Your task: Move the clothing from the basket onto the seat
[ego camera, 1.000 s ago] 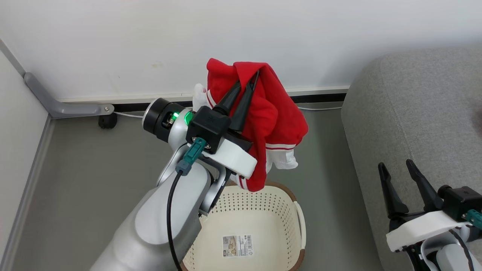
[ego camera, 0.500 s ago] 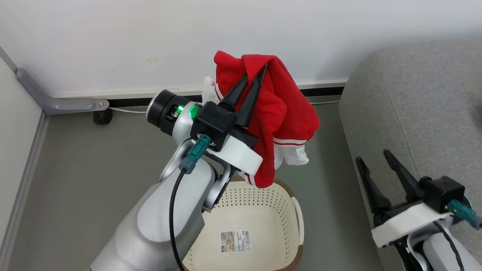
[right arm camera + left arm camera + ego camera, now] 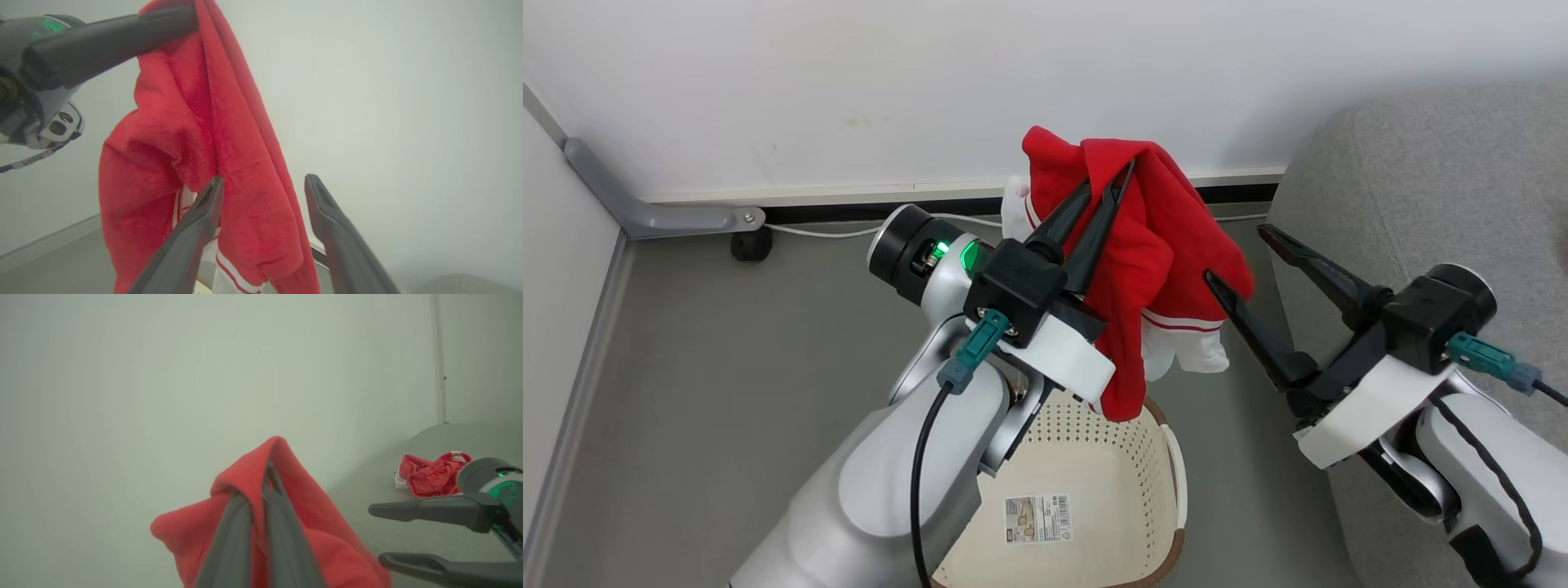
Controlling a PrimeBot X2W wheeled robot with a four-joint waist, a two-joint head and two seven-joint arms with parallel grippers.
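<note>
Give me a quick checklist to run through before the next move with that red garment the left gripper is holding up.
1. Left gripper shut on the red garment: ok.
2. Garment lifted out of the basket: ok, it hangs over it.
3. Right gripper open: ok, jaws wide.
4. Fabric actually between the right jaws: cannot tell.
5. Sofa has bare room: ok; another red garment lies there.
</note>
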